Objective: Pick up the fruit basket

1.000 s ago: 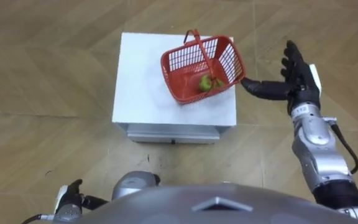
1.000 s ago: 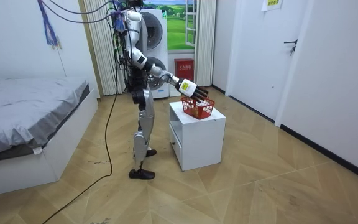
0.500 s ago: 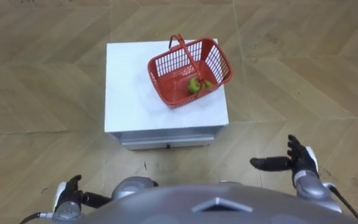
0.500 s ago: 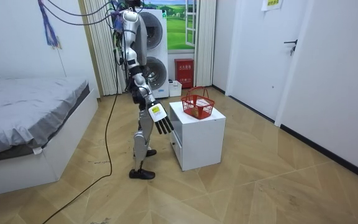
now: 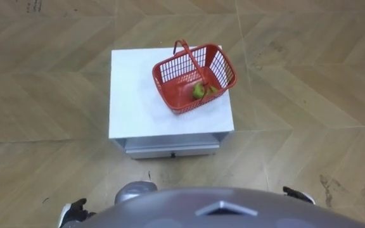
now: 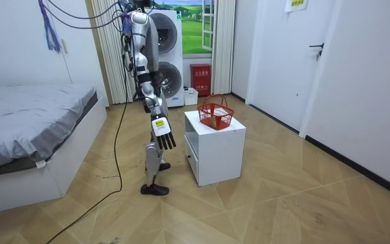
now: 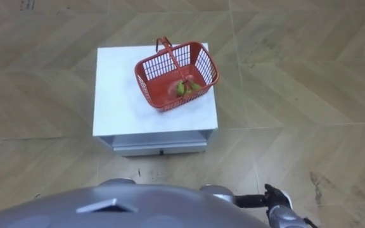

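Red fruit basket (image 5: 194, 77) on the white table (image 5: 135, 95), both my hands down low.

I stand facing the table. The basket sits on the table's far right part, close to the right edge, with its handle (image 5: 192, 54) upright and green fruit (image 5: 199, 90) lying inside. My right hand (image 6: 162, 134) hangs beside my thigh, well apart from the basket, fingers straight and spread, holding nothing. My left hand (image 5: 75, 211) shows at the bottom left of the left eye view, and I cannot tell how its fingers are set.
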{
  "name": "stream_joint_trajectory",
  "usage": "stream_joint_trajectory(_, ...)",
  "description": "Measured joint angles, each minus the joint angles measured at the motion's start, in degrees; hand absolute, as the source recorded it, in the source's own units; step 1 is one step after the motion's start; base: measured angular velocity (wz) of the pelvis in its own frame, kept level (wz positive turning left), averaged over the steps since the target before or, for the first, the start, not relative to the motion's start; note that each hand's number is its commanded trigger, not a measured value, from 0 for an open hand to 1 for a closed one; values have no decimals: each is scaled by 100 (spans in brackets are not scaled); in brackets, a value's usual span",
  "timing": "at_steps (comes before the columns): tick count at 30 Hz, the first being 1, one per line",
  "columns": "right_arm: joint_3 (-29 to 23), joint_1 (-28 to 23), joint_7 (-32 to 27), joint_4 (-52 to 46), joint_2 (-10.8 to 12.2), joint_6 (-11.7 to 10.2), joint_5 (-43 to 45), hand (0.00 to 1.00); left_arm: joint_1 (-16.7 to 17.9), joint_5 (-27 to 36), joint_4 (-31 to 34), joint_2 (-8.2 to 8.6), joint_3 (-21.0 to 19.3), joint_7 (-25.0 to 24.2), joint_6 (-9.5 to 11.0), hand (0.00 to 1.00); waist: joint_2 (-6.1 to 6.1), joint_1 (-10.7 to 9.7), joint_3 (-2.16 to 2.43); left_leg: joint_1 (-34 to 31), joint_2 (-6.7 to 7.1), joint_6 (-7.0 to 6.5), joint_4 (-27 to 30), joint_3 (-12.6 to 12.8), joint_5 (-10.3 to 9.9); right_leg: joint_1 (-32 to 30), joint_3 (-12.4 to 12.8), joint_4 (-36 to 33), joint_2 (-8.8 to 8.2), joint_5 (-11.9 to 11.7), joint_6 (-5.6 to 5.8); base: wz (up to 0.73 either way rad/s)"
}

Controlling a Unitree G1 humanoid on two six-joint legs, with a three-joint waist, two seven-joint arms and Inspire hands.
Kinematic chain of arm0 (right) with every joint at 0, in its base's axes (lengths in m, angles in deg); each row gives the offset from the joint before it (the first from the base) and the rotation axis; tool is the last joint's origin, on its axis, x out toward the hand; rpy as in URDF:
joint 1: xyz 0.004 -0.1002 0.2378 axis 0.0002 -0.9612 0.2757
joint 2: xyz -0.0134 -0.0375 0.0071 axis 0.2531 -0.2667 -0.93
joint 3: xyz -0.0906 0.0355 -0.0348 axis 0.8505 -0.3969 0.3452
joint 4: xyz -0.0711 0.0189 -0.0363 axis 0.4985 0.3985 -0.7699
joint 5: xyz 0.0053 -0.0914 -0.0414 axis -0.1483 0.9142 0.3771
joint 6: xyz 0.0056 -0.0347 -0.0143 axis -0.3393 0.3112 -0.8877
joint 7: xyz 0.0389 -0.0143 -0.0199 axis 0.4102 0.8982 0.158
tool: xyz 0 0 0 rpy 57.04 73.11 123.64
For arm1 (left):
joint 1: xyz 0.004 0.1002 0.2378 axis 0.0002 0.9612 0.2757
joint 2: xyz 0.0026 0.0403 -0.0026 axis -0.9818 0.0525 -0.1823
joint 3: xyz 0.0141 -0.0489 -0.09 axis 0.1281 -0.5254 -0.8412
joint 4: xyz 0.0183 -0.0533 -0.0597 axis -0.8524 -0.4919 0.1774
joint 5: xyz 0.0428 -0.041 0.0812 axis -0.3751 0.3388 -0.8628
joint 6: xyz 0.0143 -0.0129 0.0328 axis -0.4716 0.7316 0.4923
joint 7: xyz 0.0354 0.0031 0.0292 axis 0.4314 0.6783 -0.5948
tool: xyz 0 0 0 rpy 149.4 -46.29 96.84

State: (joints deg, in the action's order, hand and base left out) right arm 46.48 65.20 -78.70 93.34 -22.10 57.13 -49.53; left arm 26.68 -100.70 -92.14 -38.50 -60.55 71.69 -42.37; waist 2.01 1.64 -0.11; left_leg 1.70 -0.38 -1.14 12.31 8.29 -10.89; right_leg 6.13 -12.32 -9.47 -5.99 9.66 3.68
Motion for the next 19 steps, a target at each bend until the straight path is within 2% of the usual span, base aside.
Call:
stream_joint_trajectory(3,-9,58,63,43,-2,234,366,0,-16,0,0,-1,7,-7,-106,0,-27,-20,6,-1,15,0,25,-54,0,21,-48,-17,-12,35,-1,5)
stream_joint_trajectory(4,-29,82,85,82,-2,325,547,0,-28,0,0,6,7,-14,-138,0,2,-14,-12,16,15,3,17,-51,-2,23,-36,-23,-11,51,-6,6)
stream_joint_trajectory(5,-29,94,95,89,-2,362,642,0,-29,0,0,9,9,-14,-147,0,-38,-9,6,24,15,4,15,-51,-2,28,-34,-25,-10,56,-8,0)
stream_joint_trajectory(7,-27,111,126,95,-3,471,897,0,-23,2,-29,33,9,-21,-163,0,-40,5,-11,102,16,17,-29,-50,-9,89,-31,-19,-7,82,-9,0)
stream_joint_trajectory(13,-25,174,260,119,-3,592,1201,0,-5,2,-30,91,8,-248,-246,0,-7,22,2,187,14,59,-78,-57,-33,129,-41,-31,0,174,-21,0)
stream_joint_trajectory(17,-8,246,326,123,10,809,1320,0,-8,4,-39,111,12,-477,-337,0,34,24,6,187,14,70,-81,-95,-57,144,-64,-31,5,184,-9,1)
stream_joint_trajectory(19,27,263,363,122,10,843,1328,0,-30,4,-69,111,16,-533,-372,0,48,24,2,192,12,69,-77,-107,-76,155,-75,-31,7,185,-9,0)
